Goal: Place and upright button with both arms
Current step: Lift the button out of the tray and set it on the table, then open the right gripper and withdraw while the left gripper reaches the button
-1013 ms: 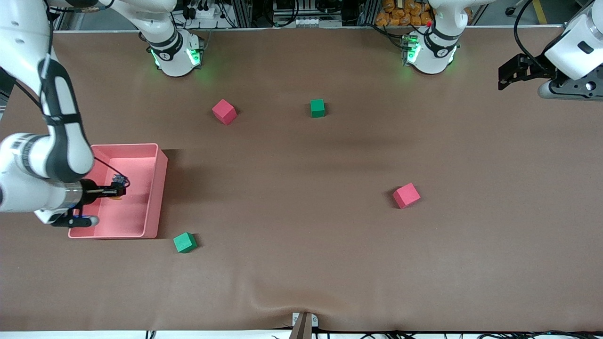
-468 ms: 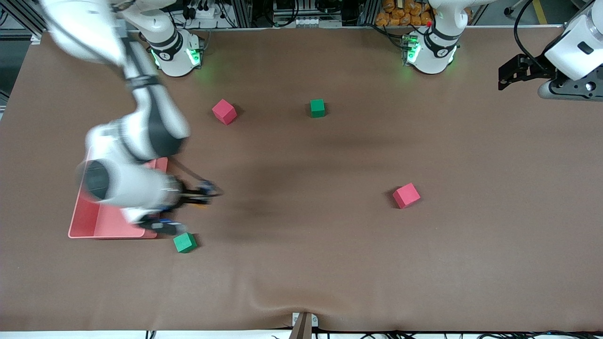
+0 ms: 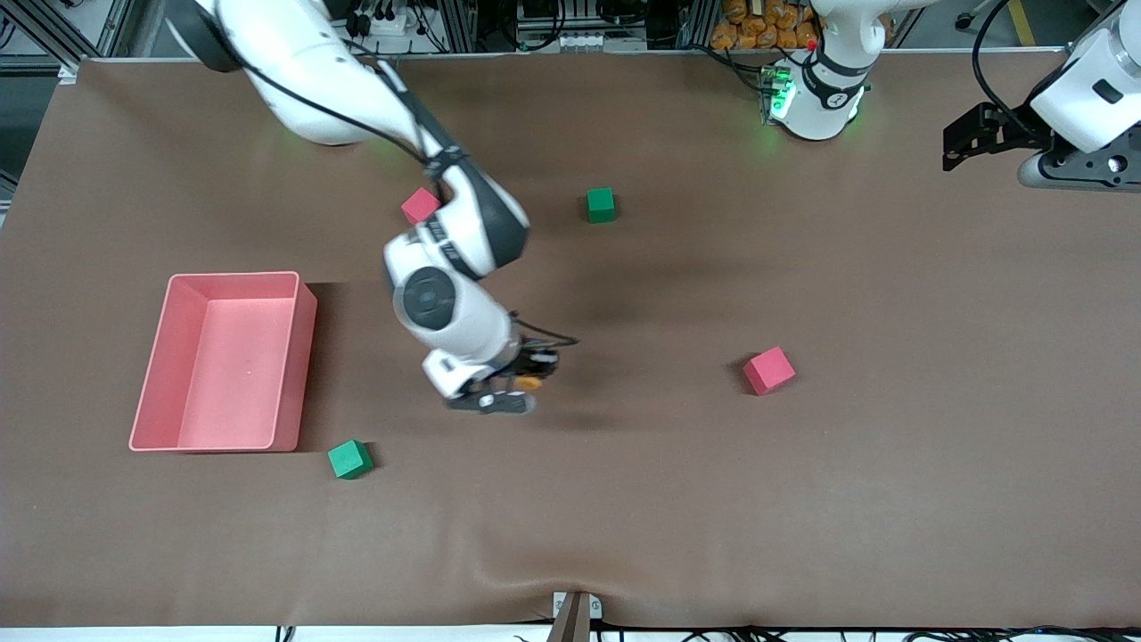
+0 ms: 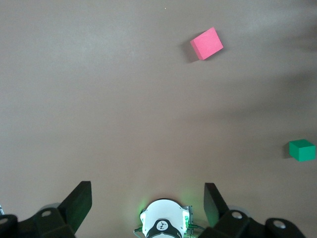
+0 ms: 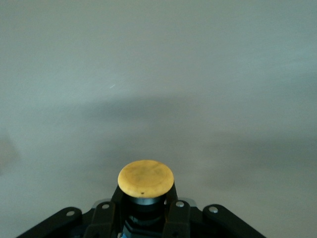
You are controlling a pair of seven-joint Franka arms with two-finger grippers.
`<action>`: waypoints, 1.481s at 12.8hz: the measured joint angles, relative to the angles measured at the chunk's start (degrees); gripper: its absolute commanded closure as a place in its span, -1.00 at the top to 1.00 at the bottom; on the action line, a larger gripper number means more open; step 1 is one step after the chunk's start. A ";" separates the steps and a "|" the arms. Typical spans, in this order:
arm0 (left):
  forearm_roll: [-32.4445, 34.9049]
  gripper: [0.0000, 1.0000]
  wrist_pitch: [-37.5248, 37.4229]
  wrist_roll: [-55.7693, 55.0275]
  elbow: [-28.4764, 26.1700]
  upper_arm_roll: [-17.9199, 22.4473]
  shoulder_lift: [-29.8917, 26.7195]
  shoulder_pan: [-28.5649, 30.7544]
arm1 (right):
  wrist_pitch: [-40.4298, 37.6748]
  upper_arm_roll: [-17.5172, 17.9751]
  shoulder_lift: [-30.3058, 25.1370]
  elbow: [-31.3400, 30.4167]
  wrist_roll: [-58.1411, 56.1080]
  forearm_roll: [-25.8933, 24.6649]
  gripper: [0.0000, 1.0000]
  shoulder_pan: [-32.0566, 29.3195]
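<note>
The button (image 5: 145, 178) shows a round orange cap on a dark body and sits clamped between the black fingers (image 5: 106, 214) of my right gripper (image 5: 143, 206). In the front view the right gripper (image 3: 533, 367) is shut on the button (image 3: 529, 382) over the middle of the table, between the pink tray and a red cube. The right arm reaches down across the table from its base. My left gripper (image 3: 963, 147) waits open and holds nothing, over the left arm's end of the table. The left wrist view shows the left gripper (image 4: 147, 203) with its jaws wide apart above bare table.
A pink tray (image 3: 299, 357) stands toward the right arm's end. One red cube (image 3: 768, 370) lies toward the left arm's end, and another (image 3: 415, 205) is partly hidden by the right arm. One green cube (image 3: 601, 204) lies near the bases, another (image 3: 349, 459) beside the tray's near corner.
The right arm has swung out of the pink tray and over the middle of the table, carrying the button. The left arm has not moved.
</note>
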 measured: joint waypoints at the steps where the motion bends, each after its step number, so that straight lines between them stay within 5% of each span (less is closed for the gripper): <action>1: 0.00 1.00 0.00 0.00 -0.03 -0.03 0.00 -0.02 | 0.95 -0.02 1.98 1.14 0.32 0.00 -1.00 2.19; 5: 0.00 1.00 0.02 0.00 -0.11 -0.06 0.01 -0.14 | 1.76 -0.83 10.03 6.62 3.72 -3.18 -1.00 8.71; 6: 0.00 1.00 0.04 0.00 -0.11 -0.08 0.01 -0.16 | 1.78 -0.90 11.15 7.25 3.81 -4.17 -0.50 9.30; 7: 0.00 1.00 0.04 0.00 -0.11 -0.10 0.01 -0.19 | 1.78 -0.95 11.83 7.63 3.80 -5.11 0.98 9.75; 14: 0.00 1.00 0.05 0.00 -0.13 -0.68 0.01 -0.21 | -0.95 -1.59 10.42 11.57 4.44 -9.54 1.00 8.14; 19: -0.08 1.00 0.06 0.00 -0.24 -0.89 0.06 -0.22 | -20.55 -0.88 -2.58 13.88 4.29 -9.61 1.00 -5.45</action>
